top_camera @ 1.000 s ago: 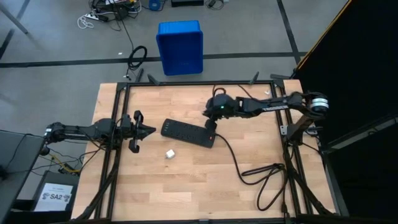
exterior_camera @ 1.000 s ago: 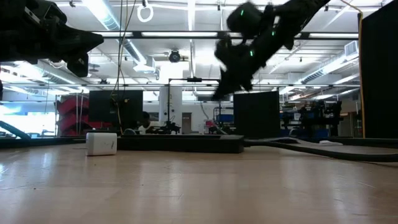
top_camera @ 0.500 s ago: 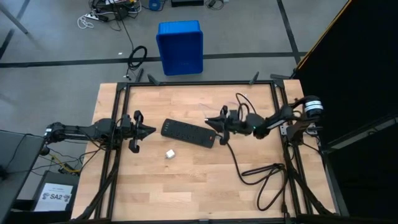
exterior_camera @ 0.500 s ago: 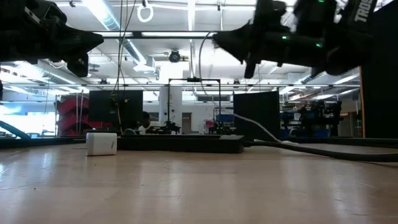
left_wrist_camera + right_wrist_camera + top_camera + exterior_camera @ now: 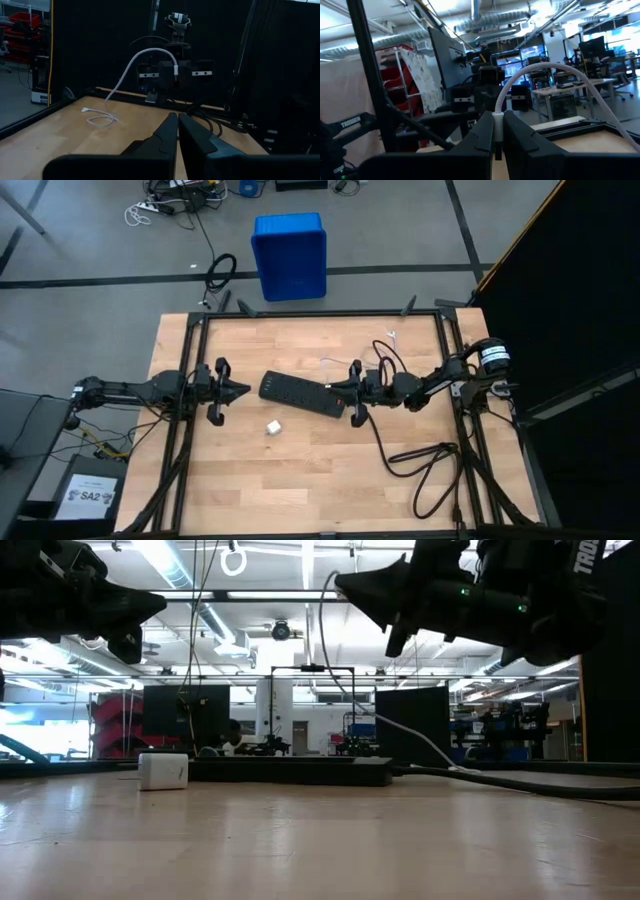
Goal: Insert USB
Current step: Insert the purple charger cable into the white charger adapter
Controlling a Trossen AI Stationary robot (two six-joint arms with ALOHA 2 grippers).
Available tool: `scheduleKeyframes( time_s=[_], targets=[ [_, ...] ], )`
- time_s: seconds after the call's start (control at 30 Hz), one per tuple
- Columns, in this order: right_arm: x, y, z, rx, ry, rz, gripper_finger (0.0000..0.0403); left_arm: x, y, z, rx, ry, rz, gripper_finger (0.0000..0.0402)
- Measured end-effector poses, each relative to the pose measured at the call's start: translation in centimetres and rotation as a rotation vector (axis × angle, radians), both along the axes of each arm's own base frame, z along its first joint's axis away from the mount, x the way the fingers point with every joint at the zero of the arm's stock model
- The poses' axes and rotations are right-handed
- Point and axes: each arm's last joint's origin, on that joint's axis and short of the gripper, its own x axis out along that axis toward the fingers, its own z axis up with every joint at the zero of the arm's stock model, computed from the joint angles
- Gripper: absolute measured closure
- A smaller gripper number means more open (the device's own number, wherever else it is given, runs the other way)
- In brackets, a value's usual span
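The USB is a thin white cable [image 5: 131, 65]. It arches up from my right gripper [image 5: 335, 387], which is shut on its plug, and drops to the table, where its other end [image 5: 86, 110] lies loosely curled. That gripper hangs level above the right end of the black power strip [image 5: 300, 393] and points toward the table's left. My left gripper [image 5: 245, 390] waits shut, above the table's left side and left of the strip. My right gripper pinches the cable's white plug end [image 5: 497, 124] between its two fingertips. The fingers come level from the table's right and lie across the plug. The plug is lifted clear. The cable rises from it in a slack arch [image 5: 545, 70] down to the table.
A small white cube [image 5: 272, 426] sits on the wood near the strip's near side. The strip's thick black cord [image 5: 420, 465] loops over the near right of the table. A blue bin [image 5: 290, 255] stands on the floor beyond the far edge.
My right gripper has tipped up from pointing down to about level, facing the table's left. It has drawn back a little toward the near edge while staying shut. The white cable came up with it and now stands in a higher arch.
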Motion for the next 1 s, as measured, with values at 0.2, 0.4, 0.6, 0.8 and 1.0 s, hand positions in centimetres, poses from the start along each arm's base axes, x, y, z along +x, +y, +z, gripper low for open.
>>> scheduleKeyframes(
  time_s=[0.2, 0.4, 0.6, 0.8, 1.0],
  targets=[
    [0.0, -0.1, 0.0, -0.006, -0.002, 0.013, 0.0403, 0.0, 0.0, 0.1, -0.001, -0.015, 0.000, 0.0401],
    [0.0, -0.1, 0.0, -0.011, -0.002, 0.027, 0.0403, -0.2, 0.0, 0.8, -0.020, -0.091, -0.013, 0.0401],
    [0.0, -0.2, 0.0, -0.004, -0.003, 0.028, 0.0403, -0.5, -0.1, 2.5, -0.049, 0.002, -0.050, 0.0401],
    [0.0, -0.6, 0.1, 0.007, -0.006, 0.029, 0.0403, 0.1, 0.0, 4.6, -0.137, 0.369, 0.012, 0.0401],
    [0.1, -1.3, 0.1, -0.006, -0.005, 0.012, 0.0403, 3.9, -0.8, 4.7, -0.170, 0.657, 0.008, 0.0401]
  ],
)
